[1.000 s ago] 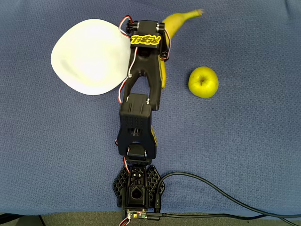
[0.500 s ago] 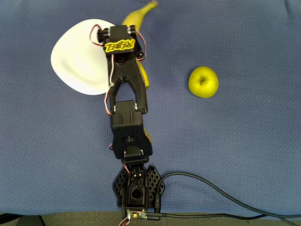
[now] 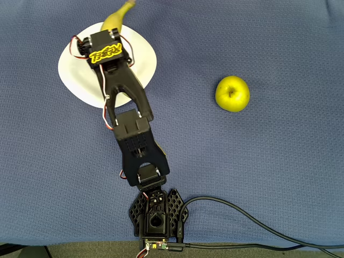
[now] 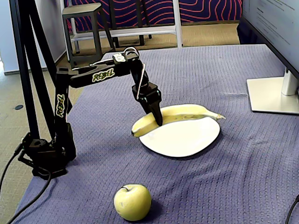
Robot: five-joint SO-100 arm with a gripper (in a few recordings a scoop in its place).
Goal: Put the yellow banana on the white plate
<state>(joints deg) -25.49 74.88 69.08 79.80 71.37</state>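
Blue cloth table (image 4: pixel 261 154); green apple (image 4: pixel 132 201) nearest in the fixed view, well apart from the rest. Beyond it the gripper (image 4: pixel 158 119) pinches the yellow banana (image 4: pixel 182 112), held over the white plate (image 4: pixel 187 137) at its far rim; stem pokes past the edge.

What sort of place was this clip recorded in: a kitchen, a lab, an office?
Probably an office or hobby workroom, not a kitchen. The arm works on a table under a blue-purple cloth, a monitor stand sits at the table's edge, and a stool stands on the floor behind.
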